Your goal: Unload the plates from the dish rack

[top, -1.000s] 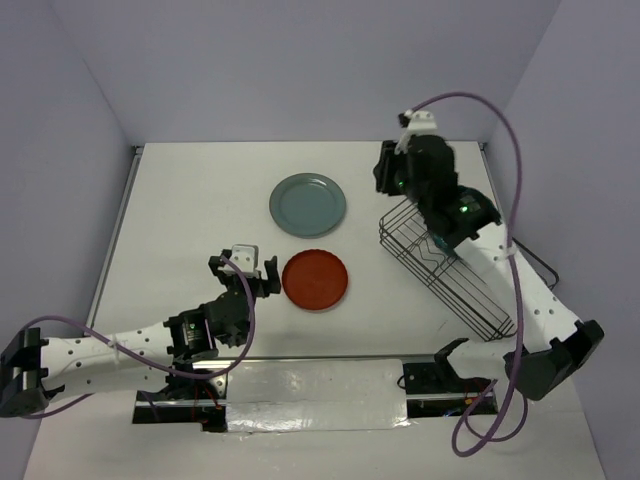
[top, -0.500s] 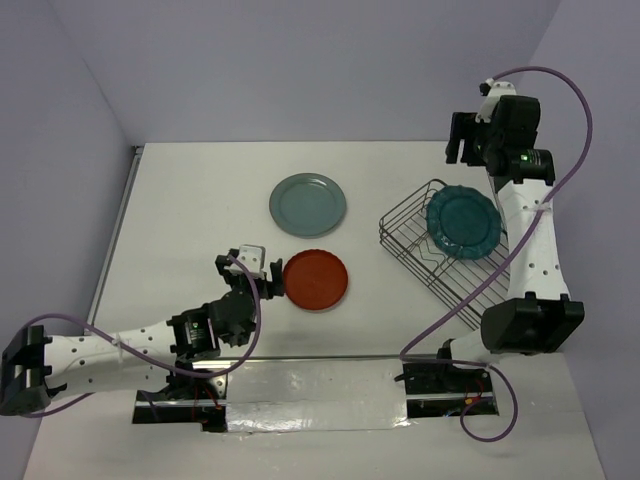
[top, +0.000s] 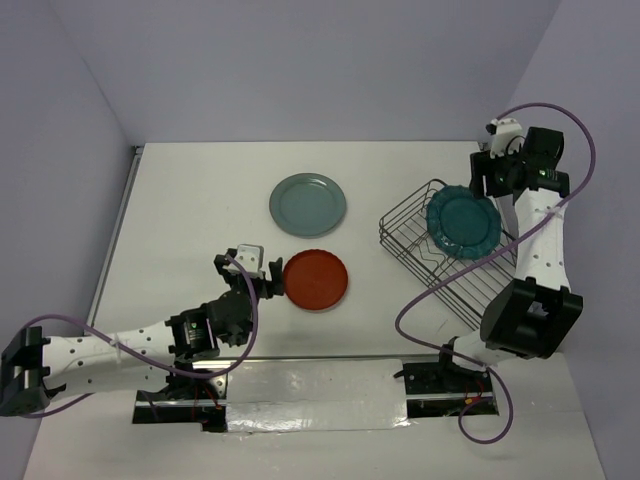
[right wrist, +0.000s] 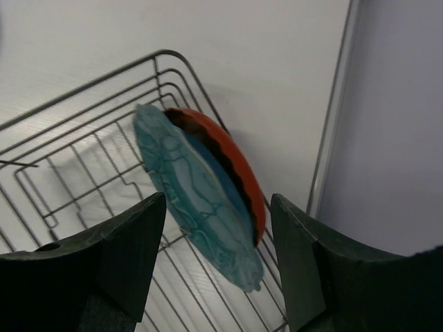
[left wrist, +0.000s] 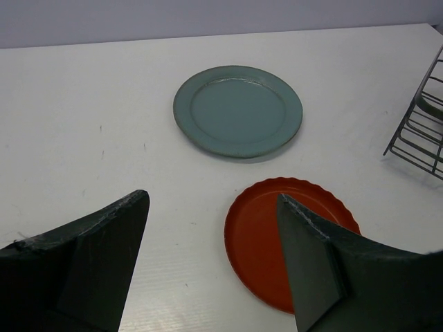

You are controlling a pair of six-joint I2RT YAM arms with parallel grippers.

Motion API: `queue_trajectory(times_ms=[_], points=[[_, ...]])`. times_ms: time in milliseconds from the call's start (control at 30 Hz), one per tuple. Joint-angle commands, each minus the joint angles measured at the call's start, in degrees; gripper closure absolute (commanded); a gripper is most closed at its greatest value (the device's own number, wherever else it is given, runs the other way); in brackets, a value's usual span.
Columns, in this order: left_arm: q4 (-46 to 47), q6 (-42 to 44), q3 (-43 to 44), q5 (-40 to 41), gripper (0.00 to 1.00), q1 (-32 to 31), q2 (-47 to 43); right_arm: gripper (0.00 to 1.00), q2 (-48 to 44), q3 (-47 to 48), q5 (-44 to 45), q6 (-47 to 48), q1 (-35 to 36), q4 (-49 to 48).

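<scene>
A pale grey-green plate (top: 308,204) and a red-orange plate (top: 316,279) lie flat on the table. The dark wire dish rack (top: 418,252) stands at the right and holds a dark teal plate (top: 463,222) on edge. In the right wrist view a red-orange plate (right wrist: 239,166) leans right behind the teal plate (right wrist: 197,197) in the rack (right wrist: 83,155). My right gripper (top: 488,185) is open above these two plates and touches neither. My left gripper (top: 250,266) is open and empty, just left of the red-orange plate (left wrist: 259,238) on the table.
The table's right edge rail (right wrist: 332,124) and the purple side wall run close behind the rack. The rack's corner (left wrist: 419,128) shows at the right of the left wrist view, beyond the grey-green plate (left wrist: 237,111).
My right arm has swung from over the rack's far left corner to its far right side, uncovering the teal plate. My left gripper has crept slightly toward the red-orange plate on the table.
</scene>
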State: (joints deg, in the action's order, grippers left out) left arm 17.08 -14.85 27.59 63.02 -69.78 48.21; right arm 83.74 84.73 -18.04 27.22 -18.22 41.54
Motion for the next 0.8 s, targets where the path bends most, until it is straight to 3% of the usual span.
queue_trajectory(times_ms=[0, 167, 433, 767], points=[[3.8, 1.5, 1.0, 1.0, 0.14, 0.0, 1.0, 0.31, -1.3, -4.0, -2.8, 2.0, -2.5, -5.2], [0.2, 0.1, 3.3, 2.0, 0.15, 0.0, 2.2, 0.31, -1.0, -5.1, -3.7, 4.7, -3.3, -3.7], [1.6, -0.2, 1.0, 1.4, 0.15, 0.1, -2.9, 0.32, 2.0, -3.1, -2.2, 9.2, -3.4, -0.7], [2.1, 0.1, 1.1, 3.2, 0.15, 0.0, -1.2, 0.41, 6.4, -2.3, -2.8, 10.4, -3.8, -0.8]])
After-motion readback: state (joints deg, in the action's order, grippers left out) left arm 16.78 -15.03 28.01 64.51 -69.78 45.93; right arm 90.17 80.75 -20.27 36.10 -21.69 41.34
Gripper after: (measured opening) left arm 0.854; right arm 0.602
